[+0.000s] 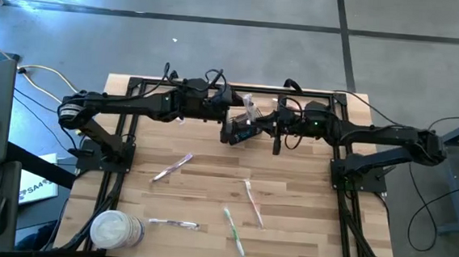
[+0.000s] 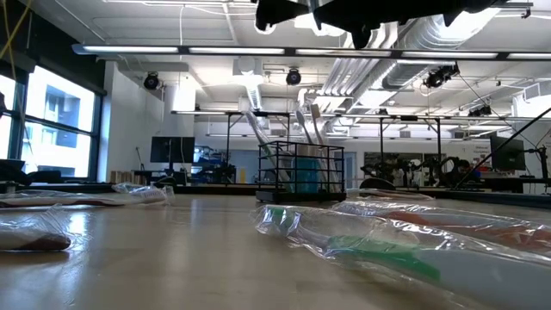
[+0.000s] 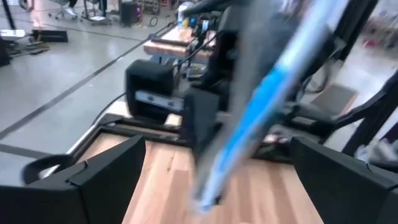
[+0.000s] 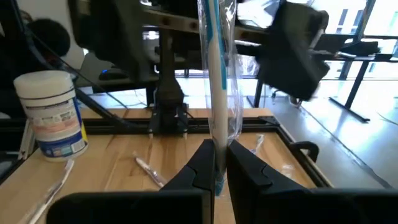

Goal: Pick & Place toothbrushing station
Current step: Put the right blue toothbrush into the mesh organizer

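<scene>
Over a wooden worktop point(image 1: 209, 192) strewn with wrapped toothbrushes, two dark arms meet near the far edge: the right gripper point(image 4: 216, 163), fingers clamped together on a clear-wrapped blue-and-white toothbrush point(image 4: 219, 87), holds it upright in the air, while the left gripper point(image 3: 217, 180) faces it with fingers spread wide on either side of the same toothbrush, holding nothing. The black wire basket point(image 2: 300, 172), already bristling with several toothbrushes, stands on the worktop toward its far edge, apparently under or just beside the meeting grippers, though the overhead view partly hides it behind the arms. A round white tub point(image 1: 115, 229) sits at the near left corner. The step in hand looks like a handover; the next move calls for the left gripper to close on the toothbrush and the right to let go.
</scene>
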You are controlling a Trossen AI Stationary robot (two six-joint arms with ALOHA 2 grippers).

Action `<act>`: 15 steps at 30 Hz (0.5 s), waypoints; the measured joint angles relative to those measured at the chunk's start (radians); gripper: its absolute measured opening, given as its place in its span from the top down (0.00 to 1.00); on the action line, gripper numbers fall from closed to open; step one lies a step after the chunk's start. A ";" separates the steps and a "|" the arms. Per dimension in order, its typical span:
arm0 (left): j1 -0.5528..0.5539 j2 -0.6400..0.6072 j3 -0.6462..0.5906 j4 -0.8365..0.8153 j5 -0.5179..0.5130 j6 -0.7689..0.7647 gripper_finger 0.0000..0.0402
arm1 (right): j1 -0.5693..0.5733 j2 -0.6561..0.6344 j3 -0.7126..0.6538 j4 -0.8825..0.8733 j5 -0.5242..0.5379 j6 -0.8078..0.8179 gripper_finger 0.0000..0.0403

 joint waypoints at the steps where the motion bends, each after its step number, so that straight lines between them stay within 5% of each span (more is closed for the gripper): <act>1: 0.000 -0.001 0.000 0.011 0.002 -0.010 0.02 | -0.002 0.000 0.000 0.000 0.000 0.000 0.97; 15: 0.000 -0.003 0.023 0.105 0.038 -0.023 0.02 | -0.002 0.000 0.000 -0.009 -0.003 -0.002 0.97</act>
